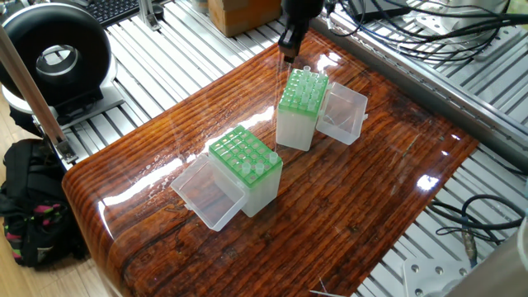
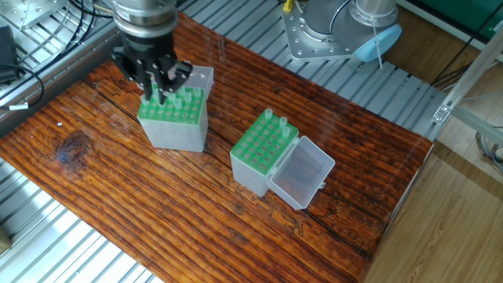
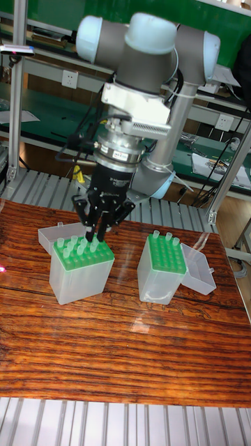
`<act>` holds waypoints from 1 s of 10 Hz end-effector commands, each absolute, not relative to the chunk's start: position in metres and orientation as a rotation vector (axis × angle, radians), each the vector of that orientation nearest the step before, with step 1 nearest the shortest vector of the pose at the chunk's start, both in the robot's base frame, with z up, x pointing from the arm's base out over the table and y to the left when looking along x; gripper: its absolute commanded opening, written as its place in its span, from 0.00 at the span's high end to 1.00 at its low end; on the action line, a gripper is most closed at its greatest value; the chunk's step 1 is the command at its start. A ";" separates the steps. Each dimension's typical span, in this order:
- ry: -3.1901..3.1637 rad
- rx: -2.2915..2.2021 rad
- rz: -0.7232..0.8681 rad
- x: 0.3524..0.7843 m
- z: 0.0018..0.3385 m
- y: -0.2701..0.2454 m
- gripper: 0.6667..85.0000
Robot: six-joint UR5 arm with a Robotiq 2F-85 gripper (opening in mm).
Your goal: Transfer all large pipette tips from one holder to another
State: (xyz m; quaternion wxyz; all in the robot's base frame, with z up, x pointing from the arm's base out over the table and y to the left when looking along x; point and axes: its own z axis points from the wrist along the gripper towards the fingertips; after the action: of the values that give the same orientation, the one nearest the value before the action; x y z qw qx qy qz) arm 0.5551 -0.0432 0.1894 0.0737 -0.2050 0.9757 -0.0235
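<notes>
I have the gripper point(image 2: 159, 88) low over the fuller rack point(image 2: 174, 118), its fingertips above the tips point(image 2: 179, 100) at the rack's far-left corner as the other fixed view shows it. The fingers point(image 3: 102, 230) stand close together, but I cannot tell from any view whether they are pinching a tip or merely hanging above the tops. In the tall view the gripper point(image 3: 97, 232) hangs straight down over the back rows of that rack point(image 3: 82, 272), with the whitish tips point(image 3: 75, 245) poking up beneath it. The rack's clear lid point(image 2: 198, 77) lies open just behind the gripper. Off to the gripper's side, well apart, is the second rack point(image 2: 262, 154), which holds only three tips point(image 2: 276, 120) along its far edge; its lid point(image 2: 300, 174) is folded open on the table point(image 2: 110, 204). In the one fixed view only the gripper's point(image 1: 289, 48) lower end shows at the top edge, above the fuller rack point(image 1: 299, 109), with the near-empty rack point(image 1: 245, 169) nearer the camera.
</notes>
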 end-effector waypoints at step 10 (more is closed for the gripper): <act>2.927 -0.687 -0.085 0.538 0.154 -0.043 0.69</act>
State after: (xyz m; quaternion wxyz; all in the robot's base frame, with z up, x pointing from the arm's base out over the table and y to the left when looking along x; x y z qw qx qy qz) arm 0.5369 -0.0397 0.1578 0.0674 -0.2205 0.9726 -0.0312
